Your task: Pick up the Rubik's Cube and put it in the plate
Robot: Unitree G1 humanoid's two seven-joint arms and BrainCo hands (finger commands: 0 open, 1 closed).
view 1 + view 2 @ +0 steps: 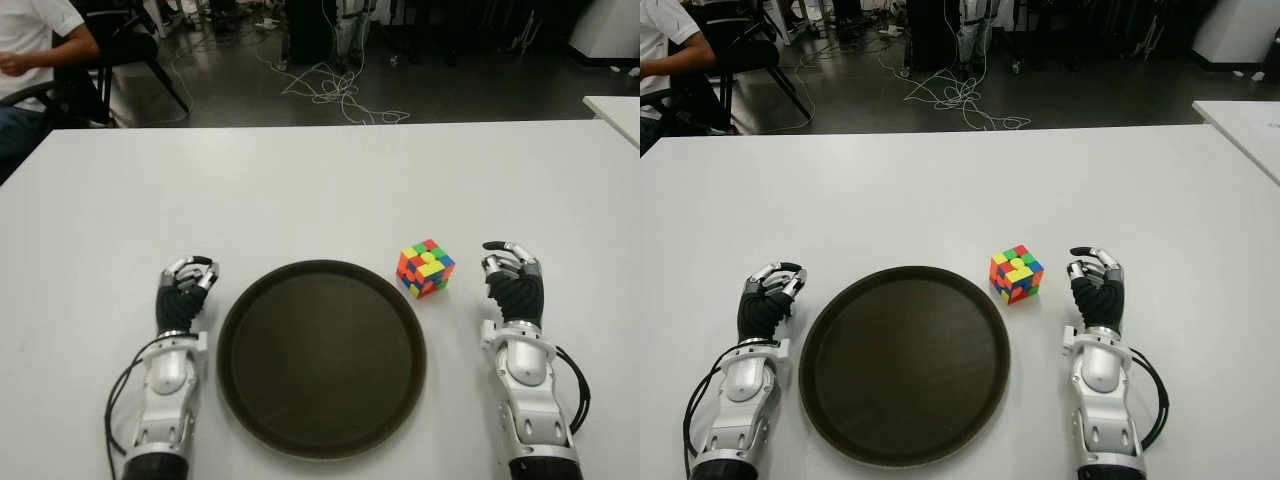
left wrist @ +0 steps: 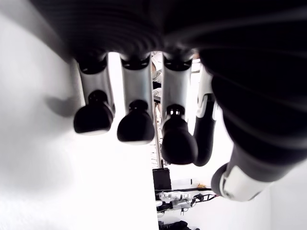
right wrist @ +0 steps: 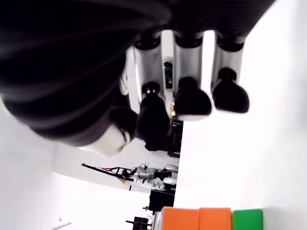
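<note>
Your Rubik's Cube (image 1: 426,268) sits at the plate's (image 1: 322,440) two o'clock, untouched. Right hand (image 1: 513,280) beside it is loosely curled, empty. Likely light, rigid, slick: pinch opposite flat faces.

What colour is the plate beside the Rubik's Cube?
The plate is dark brown all over, with no pattern; the left eye view shows it best.

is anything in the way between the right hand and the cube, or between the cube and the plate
Nothing visible. The Rubik's Cube sits on bare table between the right hand and the plate, just off the plate's far right rim. The left hand shows on the plate's other side.
</note>
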